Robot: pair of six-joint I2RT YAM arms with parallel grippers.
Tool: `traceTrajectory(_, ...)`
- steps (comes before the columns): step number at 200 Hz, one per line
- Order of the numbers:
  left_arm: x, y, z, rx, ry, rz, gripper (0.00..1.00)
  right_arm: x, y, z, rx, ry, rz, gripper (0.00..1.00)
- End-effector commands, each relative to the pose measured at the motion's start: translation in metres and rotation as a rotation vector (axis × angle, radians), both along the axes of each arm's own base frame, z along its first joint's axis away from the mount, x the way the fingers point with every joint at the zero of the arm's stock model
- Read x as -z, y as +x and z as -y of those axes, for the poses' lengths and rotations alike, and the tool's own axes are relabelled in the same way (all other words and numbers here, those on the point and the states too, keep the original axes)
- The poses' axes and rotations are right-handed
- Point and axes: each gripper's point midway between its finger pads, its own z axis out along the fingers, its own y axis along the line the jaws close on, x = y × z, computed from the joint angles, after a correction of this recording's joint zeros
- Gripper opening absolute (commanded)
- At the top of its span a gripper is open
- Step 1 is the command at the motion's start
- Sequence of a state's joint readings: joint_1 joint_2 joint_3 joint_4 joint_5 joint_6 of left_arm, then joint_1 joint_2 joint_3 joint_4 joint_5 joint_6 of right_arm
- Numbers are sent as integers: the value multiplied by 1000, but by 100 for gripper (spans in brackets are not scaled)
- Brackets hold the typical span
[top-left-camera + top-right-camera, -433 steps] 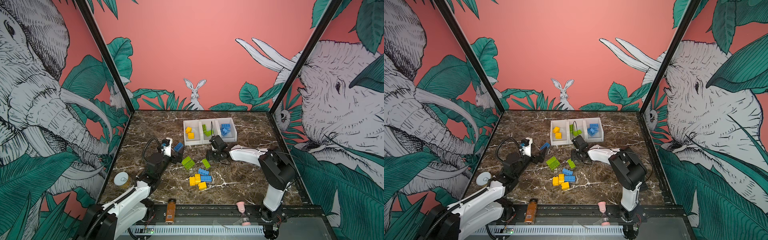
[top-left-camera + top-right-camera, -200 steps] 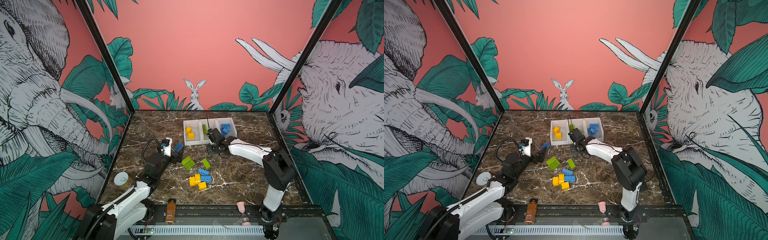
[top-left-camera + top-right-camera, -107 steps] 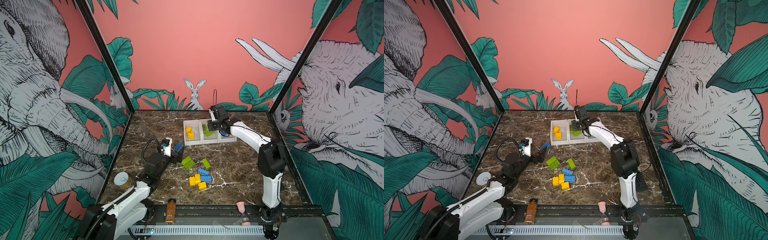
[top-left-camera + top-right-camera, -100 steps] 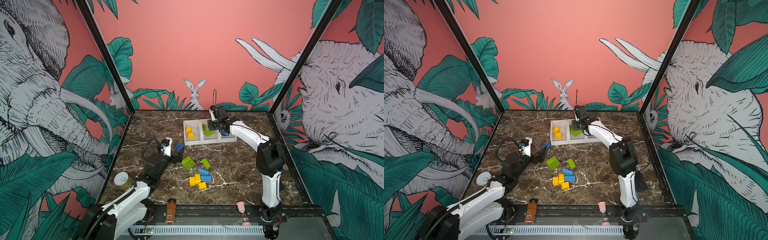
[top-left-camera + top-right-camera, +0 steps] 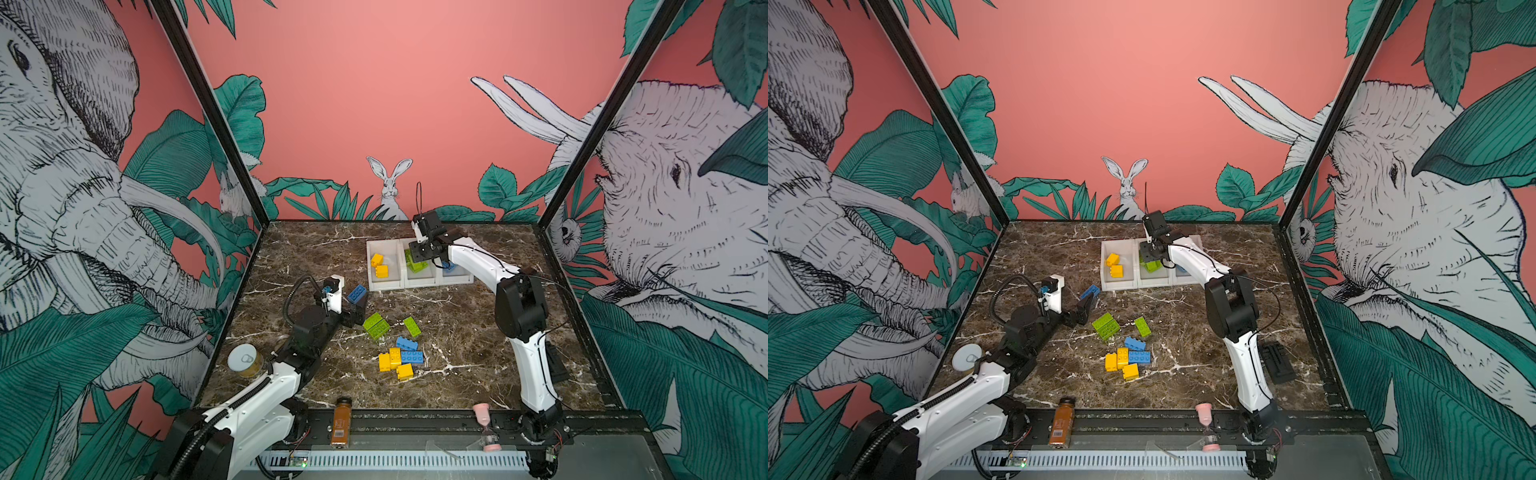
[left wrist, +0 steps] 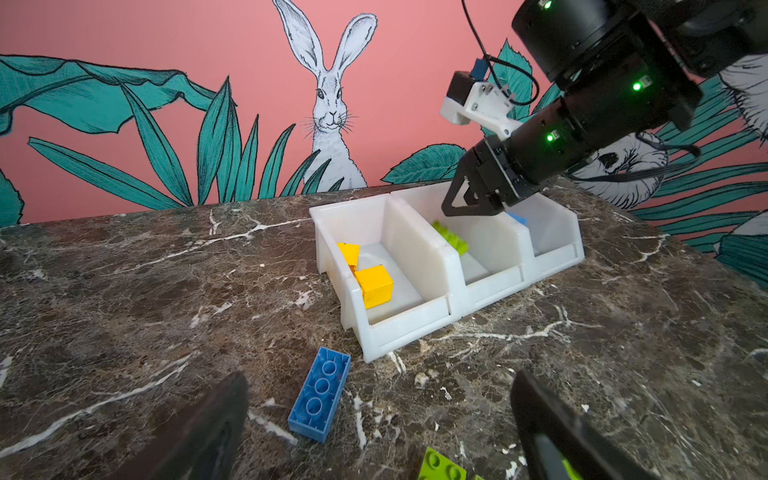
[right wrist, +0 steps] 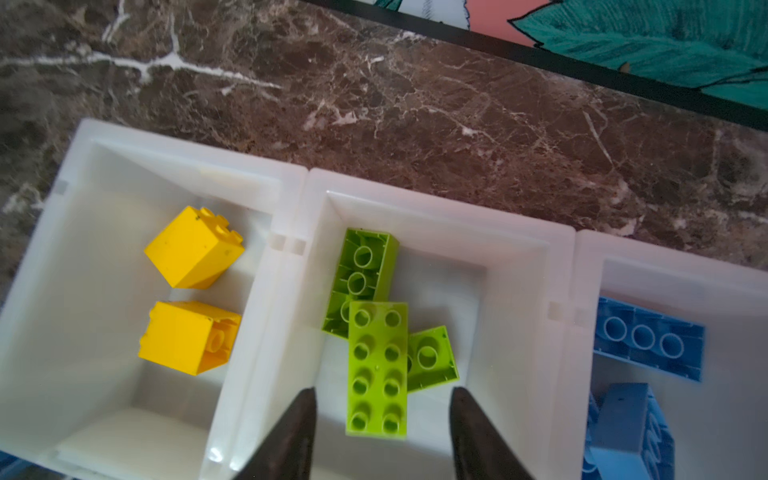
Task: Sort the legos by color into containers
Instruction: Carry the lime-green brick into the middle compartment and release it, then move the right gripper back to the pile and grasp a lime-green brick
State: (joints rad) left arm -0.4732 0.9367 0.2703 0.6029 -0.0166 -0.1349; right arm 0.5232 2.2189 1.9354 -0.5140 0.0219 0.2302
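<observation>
**Desk:** Since a second ago the right gripper [image 7: 382, 390] has swung up from mid-table to hang over the containers [image 5: 419, 283], and its jaws stand parted

**Photographer:** And the oblong green brick [image 7: 377, 365] it carried?

**Desk:** Let go. The right wrist view shows it studs-up inside the middle container [image 7: 436, 209], lying across two other green bricks, with a clear gap between it and each fingertip. Nothing is gripped

**Photographer:** So the drop counts?

**Desk:** By the look of it, yes. Green sits with green, two yellow bricks [image 7: 193, 247] are in the bin beside it, and blue ones [image 7: 648, 338] are in the third. No colours are mixed

**Photographer:** And the left gripper [image 6: 380, 376]?

**Desk:** Spread wide and empty, over the marble table [image 6: 124, 270]. A blue brick [image 6: 320, 399] lies underside-up just ahead of it, short of the bins

**Photographer:** How much is left?

**Desk:** A fair share. Both top views show a cluster of loose legos [image 5: 411, 356] in yellow, blue and green at mid-table, well apart from the bins. The right arm's likely next job is to lift clear and go back for another
</observation>
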Motion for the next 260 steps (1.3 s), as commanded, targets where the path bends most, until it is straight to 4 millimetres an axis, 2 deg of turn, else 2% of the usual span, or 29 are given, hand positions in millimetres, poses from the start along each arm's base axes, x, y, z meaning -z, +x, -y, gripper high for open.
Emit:
traceTrajectory(1,-2,0,-1,-3,-2,9,99,-13,1,4,-2,-8,29,61)
traceTrajectory(29,-1,0,-1,-3,-3,6,99,-34,-19,9,-24,20,61,63)
traceTrajectory(44,-1,0,-1,-2,-4,6,99,-43,-42,6,-69,40,65,63)
traceTrajectory(57,-3,0,-1,-1,-5,11,99,-43,-67,6,-99,36,50,63)
traceTrajectory(73,-4,-1,-1,-4,-5,14,99,-32,-105,4,-143,17,7,63)
traceTrajectory(91,-3,0,-1,-4,-5,12,99,-10,-147,4,-165,-23,-49,64)
traceTrajectory(97,-3,0,-1,-4,-9,12,99,-10,-154,2,-158,-21,-47,64)
traceTrajectory(101,-3,0,-1,-4,-12,9,99,4,-166,6,-156,-36,-76,64)
traceTrajectory(117,-1,0,1,6,-18,5,99,16,-189,-1,-160,-31,-95,64)
traceTrajectory(137,1,1,3,10,-17,-5,99,27,-204,4,-119,-88,-111,64)
traceTrajectory(161,1,2,3,12,-17,-5,99,37,-214,-6,-137,-56,-100,63)
traceTrajectory(260,2,3,0,-8,-8,-6,99,69,-220,-29,-229,-50,-151,62)
